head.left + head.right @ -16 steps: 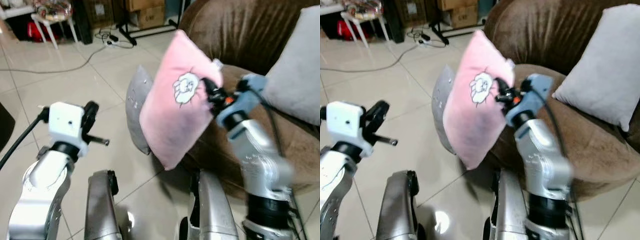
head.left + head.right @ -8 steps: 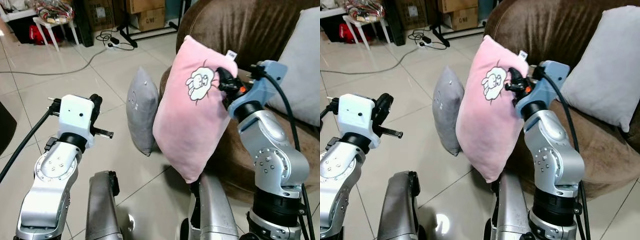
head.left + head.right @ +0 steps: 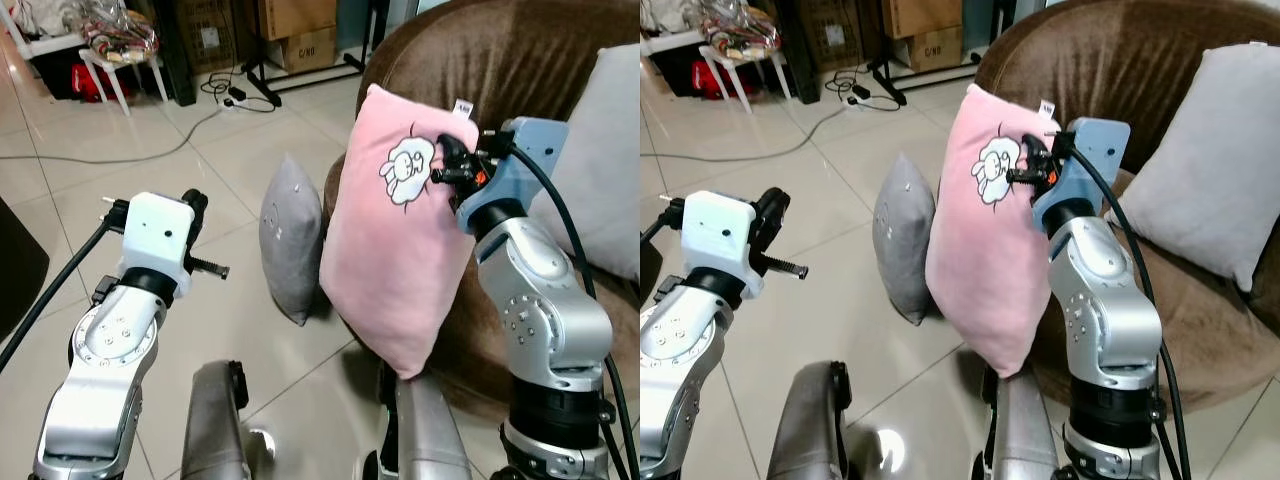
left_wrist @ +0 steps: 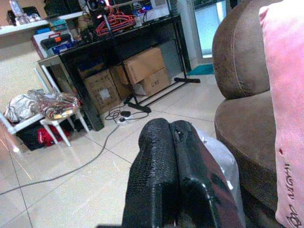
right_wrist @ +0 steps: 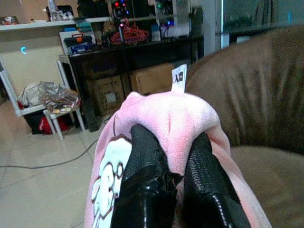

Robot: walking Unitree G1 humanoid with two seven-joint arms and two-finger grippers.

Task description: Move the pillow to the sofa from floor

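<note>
Since a second ago the pink pillow (image 3: 395, 240) has turned more upright, hanging off the floor against the brown sofa (image 3: 520, 60) front. Right end effector (image 5: 173, 166) pinches its top corner. Left end effector (image 4: 173, 175), fingers pressed together, hovers near a grey pillow (image 3: 292, 235).

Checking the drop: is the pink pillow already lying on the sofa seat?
No, the pink pillow hangs from the right claw beside the sofa.
</note>
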